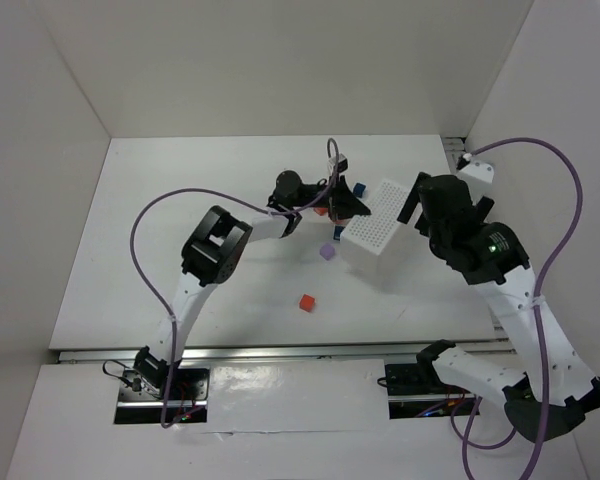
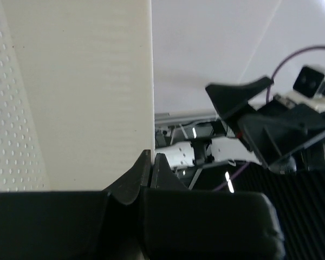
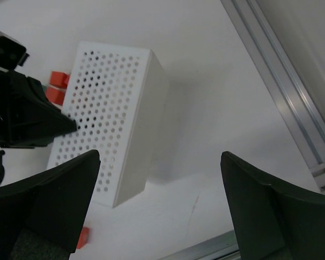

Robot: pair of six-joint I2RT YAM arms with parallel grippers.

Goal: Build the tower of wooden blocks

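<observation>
Purple block (image 1: 327, 252) lies just near-left of the clenched left claw (image 1: 357, 208); right claw (image 3: 160, 156) gapes to the right of the tray (image 1: 380, 228).

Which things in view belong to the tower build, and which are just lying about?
Belong to the job:
small red wooden cube
small purple wooden cube
small dark blue wooden cube
small orange-red wooden cube

Not part of the job, but held in the left claw:
white perforated rectangular tray
</observation>
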